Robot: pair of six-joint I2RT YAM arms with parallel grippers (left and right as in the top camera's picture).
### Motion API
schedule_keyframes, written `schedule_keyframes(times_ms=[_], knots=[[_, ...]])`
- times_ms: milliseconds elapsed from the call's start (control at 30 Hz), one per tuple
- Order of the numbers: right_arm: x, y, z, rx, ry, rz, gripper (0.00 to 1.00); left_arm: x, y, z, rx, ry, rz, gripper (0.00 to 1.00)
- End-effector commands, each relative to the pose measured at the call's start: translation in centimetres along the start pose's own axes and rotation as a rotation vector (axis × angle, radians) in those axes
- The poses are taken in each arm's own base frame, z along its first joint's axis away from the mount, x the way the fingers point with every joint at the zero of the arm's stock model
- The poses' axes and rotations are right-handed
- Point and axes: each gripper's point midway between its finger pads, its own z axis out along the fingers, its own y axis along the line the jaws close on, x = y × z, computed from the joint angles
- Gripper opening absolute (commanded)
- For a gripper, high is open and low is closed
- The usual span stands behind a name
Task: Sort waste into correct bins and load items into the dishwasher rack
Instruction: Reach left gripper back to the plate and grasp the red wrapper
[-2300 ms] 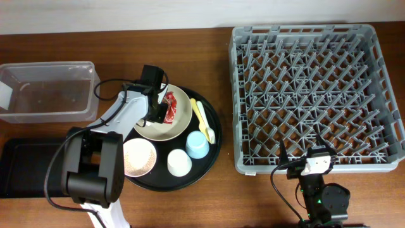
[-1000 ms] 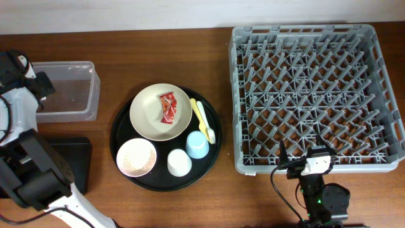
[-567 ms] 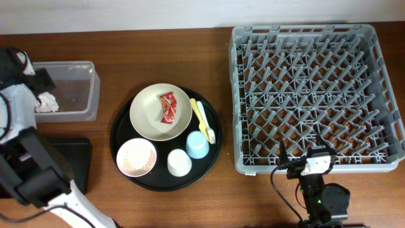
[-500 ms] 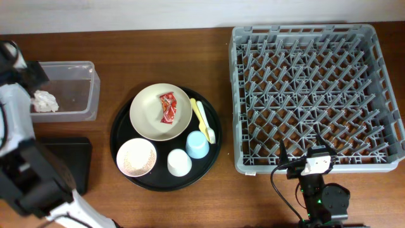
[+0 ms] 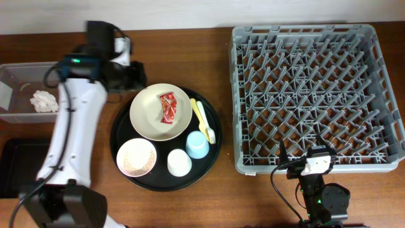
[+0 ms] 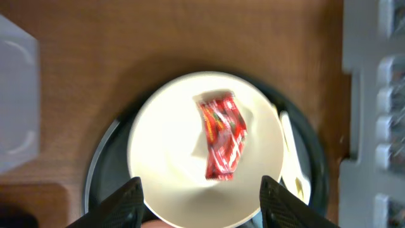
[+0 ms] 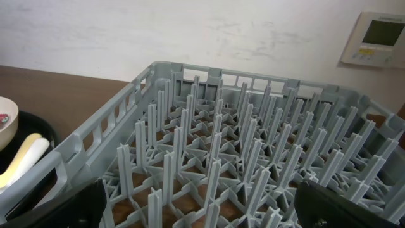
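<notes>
A crumpled white napkin [image 5: 44, 101] lies inside the clear box [image 5: 19, 76] at the far left. The red wrapper [image 5: 168, 106] [image 6: 221, 136] rests on the cream plate [image 5: 152, 123] [image 6: 164, 158]. My left gripper [image 5: 139, 76] [image 6: 201, 185] hovers open and empty at the plate's left rim, its fingers [image 6: 126, 201] straddling the plate in the left wrist view. The grey dishwasher rack [image 5: 316, 95] [image 7: 240, 145] holds nothing. At the rack's front edge my right gripper [image 5: 302, 152] [image 7: 202, 209] stands open and empty. The black bin [image 5: 12, 168] sits at the front left.
A round black tray [image 5: 215, 152] carries the plate, a pink bowl of rice [image 5: 139, 157], a white cup [image 5: 179, 163], a blue cup [image 5: 197, 145] and a white fork and a yellow spoon [image 5: 202, 119]. My left arm [image 5: 69, 126] stretches between the bins and the tray.
The left gripper opened over the clear box and dropped the napkin into it. The left arm then swung right to the cream plate. The right arm has not moved.
</notes>
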Motion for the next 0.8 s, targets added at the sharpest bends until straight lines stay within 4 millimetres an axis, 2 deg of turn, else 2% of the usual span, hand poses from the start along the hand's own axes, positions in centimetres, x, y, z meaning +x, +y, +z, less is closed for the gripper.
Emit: schedule_keyframes(times_ms=[0, 133, 200, 233, 367, 500, 600, 667, 700, 733, 767], knots=[[0.2, -0.2, 0.0, 0.008, 0.005, 0.000, 0.98, 3.9, -1.9, 4.0, -0.116, 0.086, 0.104, 0.58], [0.2, -0.2, 0.0, 0.008, 0.005, 0.001, 0.98, 7.6, -3.4, 9.8, -0.100, 0.093, 0.106, 0.58], [0.2, -0.2, 0.0, 0.008, 0.005, 0.000, 0.98, 8.2, -3.8, 11.4, -0.086, 0.065, 0.117, 0.59], [0.2, -0.2, 0.0, 0.008, 0.005, 0.000, 0.98, 8.4, -4.0, 12.3, -0.077, 0.045, 0.122, 0.64], [0.2, -0.2, 0.0, 0.008, 0.005, 0.001, 0.98, 8.7, -3.8, 14.2, -0.076, 0.031, 0.122, 0.65], [0.2, -0.2, 0.0, 0.008, 0.005, 0.000, 0.98, 10.5, -2.7, 17.2, -0.118, 0.104, 0.132, 0.65], [0.2, -0.2, 0.0, 0.008, 0.005, 0.001, 0.98, 10.9, -2.4, 18.1, -0.130, 0.119, 0.133, 0.63], [0.2, -0.2, 0.0, 0.008, 0.005, 0.001, 0.98, 10.9, -2.4, 18.1, -0.129, 0.116, 0.133, 0.54], [0.2, -0.2, 0.0, 0.008, 0.005, 0.001, 0.98, 10.9, -2.4, 18.1, -0.129, 0.116, 0.133, 0.46], [0.2, -0.2, 0.0, 0.008, 0.005, 0.000, 0.98, 10.8, -2.4, 18.1, -0.129, 0.115, 0.133, 0.24], [0.2, -0.2, 0.0, 0.008, 0.005, 0.001, 0.98, 10.8, -2.4, 18.1, -0.129, 0.115, 0.133, 0.15]])
